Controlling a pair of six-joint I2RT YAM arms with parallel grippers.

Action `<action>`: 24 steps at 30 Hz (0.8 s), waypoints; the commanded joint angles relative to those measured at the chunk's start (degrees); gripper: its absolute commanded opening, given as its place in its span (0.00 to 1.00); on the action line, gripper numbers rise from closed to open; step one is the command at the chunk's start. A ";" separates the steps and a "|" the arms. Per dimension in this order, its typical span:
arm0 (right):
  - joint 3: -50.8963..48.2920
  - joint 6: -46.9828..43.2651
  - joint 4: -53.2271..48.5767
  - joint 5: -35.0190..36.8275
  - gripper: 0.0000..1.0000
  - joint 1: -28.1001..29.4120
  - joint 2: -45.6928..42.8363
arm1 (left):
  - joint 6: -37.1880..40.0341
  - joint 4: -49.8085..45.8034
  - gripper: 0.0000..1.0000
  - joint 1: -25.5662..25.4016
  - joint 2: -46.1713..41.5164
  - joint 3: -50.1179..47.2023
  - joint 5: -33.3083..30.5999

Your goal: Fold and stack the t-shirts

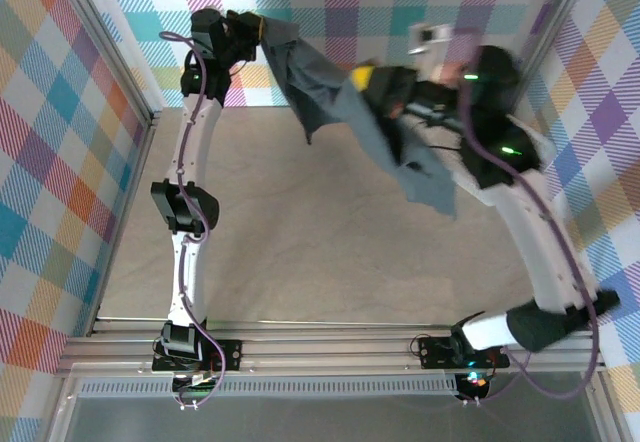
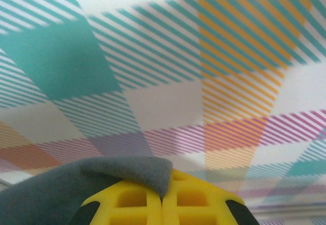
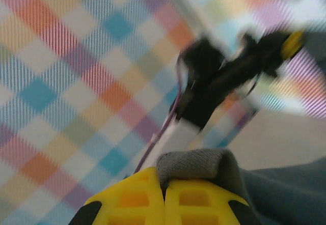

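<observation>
A pale beige matte worktop is enclosed at 9, 12 and 3 o'clock by pastel plaid wall panels in teal, orange and purple. A silver slotted aluminium rail edges 6 o'clock.

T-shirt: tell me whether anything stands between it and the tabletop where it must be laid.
Nothing visible does. The t-shirt hangs between the left fingers and the right fingers, both shut on it, over the table.
</observation>
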 commanded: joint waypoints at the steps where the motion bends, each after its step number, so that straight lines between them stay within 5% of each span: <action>1: 0.81 -1.53 -1.65 -8.39 0.00 7.99 15.55 | 7.03 -11.17 0.46 3.89 4.06 1.44 -2.69; 2: 4.50 -2.10 -3.86 -10.69 0.03 9.92 21.25 | 9.97 -17.91 0.62 5.05 3.91 1.47 -3.70; 4: 13.69 -1.43 -9.05 -16.65 0.24 11.18 32.59 | 17.56 -30.69 0.81 6.44 1.46 1.36 -9.03; 7: 27.45 0.36 -17.24 -22.34 0.44 11.20 45.02 | 28.35 -41.32 0.86 6.70 -7.60 -5.97 -19.23; 10: 33.65 -2.07 -23.81 -22.28 0.55 10.77 47.91 | 31.14 -37.94 0.83 5.38 -23.02 -29.08 -28.49; 12: 30.68 -3.24 -24.42 -21.03 0.58 9.58 45.49 | 30.61 -33.35 0.80 4.05 -32.63 -44.24 -30.26; 15: 18.38 -3.14 -20.97 -16.27 0.58 5.02 38.20 | 25.78 -29.87 0.75 0.52 -42.03 -61.64 -24.11; 19: -0.57 0.81 -15.32 -4.95 0.52 -4.21 28.84 | 17.66 -25.26 0.67 -10.25 -47.88 -77.53 -16.08; 24: -5.88 -1.24 -21.38 5.86 0.37 -11.09 28.98 | 10.97 -15.24 0.56 -23.08 -40.48 -79.94 -8.97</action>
